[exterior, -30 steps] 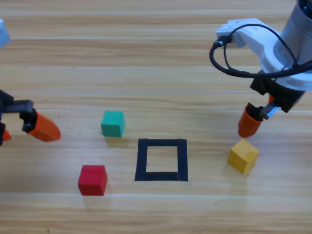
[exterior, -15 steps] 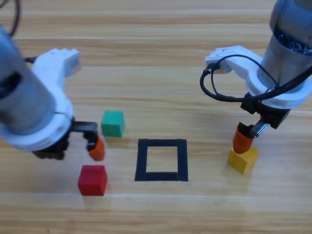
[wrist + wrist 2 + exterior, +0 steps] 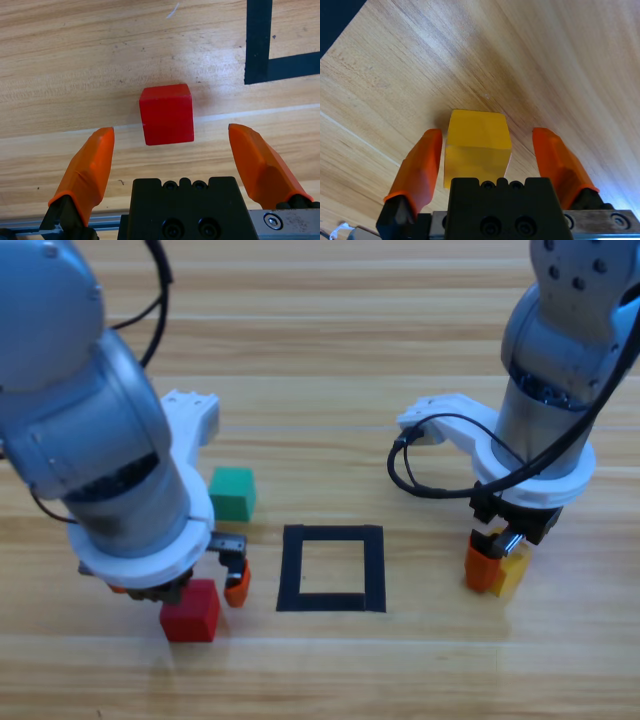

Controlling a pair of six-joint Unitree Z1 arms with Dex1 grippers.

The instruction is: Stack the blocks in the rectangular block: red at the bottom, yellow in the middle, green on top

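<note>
Both arms are built of rounded grey cylindrical segments; the right arm [image 3: 560, 340] shows small dark screw holes near its top. A black cable loops out beside each arm. The left pincer [image 3: 182, 165] and the right pincer [image 3: 487, 165] each have two tapered orange jaws flanking a black body with recessed hex screws along its face.

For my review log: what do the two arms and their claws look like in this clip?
Both arms are bulky, rounded grey cylinders. A looping black cable runs beside the right arm's wrist. Each claw, left claw and right claw, has two tapered orange jaws on either side of a black body with small bolts. No markings are visible.
</note>
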